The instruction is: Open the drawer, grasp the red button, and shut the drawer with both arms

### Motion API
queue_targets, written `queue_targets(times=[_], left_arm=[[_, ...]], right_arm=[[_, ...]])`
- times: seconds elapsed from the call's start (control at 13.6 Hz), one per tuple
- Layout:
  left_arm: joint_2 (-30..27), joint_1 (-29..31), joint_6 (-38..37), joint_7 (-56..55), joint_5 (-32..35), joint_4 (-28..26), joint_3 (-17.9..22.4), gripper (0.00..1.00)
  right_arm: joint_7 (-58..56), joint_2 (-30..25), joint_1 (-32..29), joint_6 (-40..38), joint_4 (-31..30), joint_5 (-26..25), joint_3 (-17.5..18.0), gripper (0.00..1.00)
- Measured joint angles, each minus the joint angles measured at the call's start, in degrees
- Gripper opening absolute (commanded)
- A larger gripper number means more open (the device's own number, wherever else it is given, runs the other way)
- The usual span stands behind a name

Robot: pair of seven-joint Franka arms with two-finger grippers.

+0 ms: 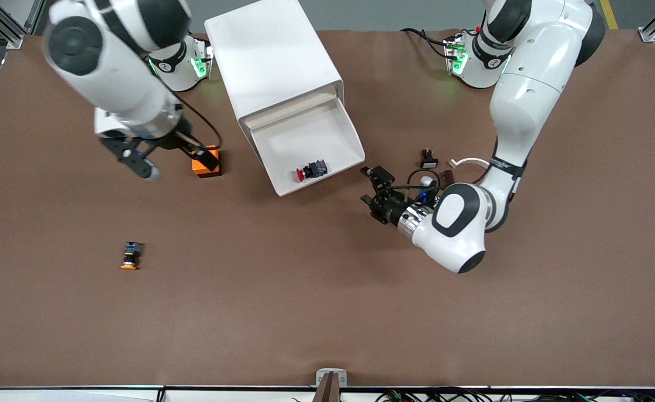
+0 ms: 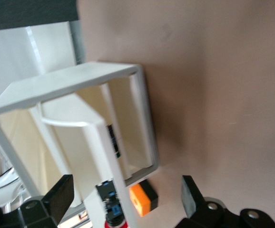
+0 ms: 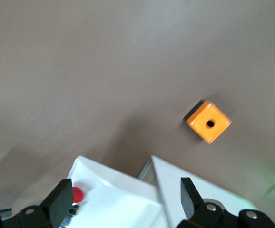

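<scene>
The big brown table point(image 1: 327, 312) holds a tall white box cabinet point(image 1: 271, 61) lying near the arms' bases. Its shallow white tray drawer point(image 1: 310, 148) is pulled out toward the front camera.

The left gripper point(image 1: 373, 192) is well above the table, just beside the drawer's corner at the left arm's end, and its fingers are spread wide with nothing in them. The right gripper point(image 1: 162, 159) hangs over the table beside the orange cube with a round hole point(image 1: 206, 163), at the right arm's end. Its fingers are apart and empty too.

The small button with a red cap and black body point(image 1: 311, 170) lies on its side inside the drawer, near the drawer's front edge. A like button with an orange-yellow cap point(image 1: 131, 255) lies well apart, nearer the front camera.

What could go wrong? I think a gripper could bump the drawer's low front wall on the way in and push the drawer. The button may also roll away when touched, because it is round.

The left wrist view looks into the hollow cabinet from the front. The right wrist view shows the hole in the cube from above, and the red cap point(image 3: 77, 194) in the drawer.
</scene>
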Motion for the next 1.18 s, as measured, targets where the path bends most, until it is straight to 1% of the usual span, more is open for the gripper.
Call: queue_targets(times=[0.22, 0.44, 0.66, 0.88, 0.96, 1.03, 1.11, 1.18], left_arm=[[-1.37, 4.03, -0.56, 6.34, 9.29, 0.64, -0.19, 0.99], [-4.07, 5.15, -1.27, 16.34, 20.16, 0.78, -0.36, 0.99], [-7.07, 4.83, -1.68, 27.37, 32.30, 0.99, -0.60, 0.99], [-10.56, 4.72, -1.95, 39.79, 43.62, 1.18, -0.94, 0.99], [-11.62, 4.65, -2.07, 44.48, 45.91, 1.20, -1.01, 0.99], [-12.52, 4.52, -2.08, 49.89, 47.74, 1.20, -1.04, 0.99], [-13.26, 4.27, -2.08, 55.69, 49.70, 1.20, -1.05, 0.99], [-13.82, 4.00, -2.08, 60.46, 51.49, 1.19, -1.06, 0.99]], right_arm=[[13.14, 3.90, 5.85, 5.67, -0.38, 0.09, 0.01, 1.00], [23.32, 8.09, 11.53, 12.58, -0.81, 0.11, 0.01, 1.00], [29.66, 12.41, 15.34, 17.80, -0.96, 0.11, -0.02, 1.00], [33.02, 15.32, 17.65, 20.82, -0.95, 0.11, -0.03, 0.99], [33.86, 16.02, 18.20, 21.74, -0.97, 0.11, -0.04, 0.97], [34.50, 16.62, 18.66, 22.74, -1.01, 0.11, -0.04, 0.91], [35.03, 17.19, 19.06, 23.82, -1.19, 0.11, -0.04, 0.80], [35.18, 17.57, 19.33, 24.73, -1.49, 0.11, -0.04, 0.67]])
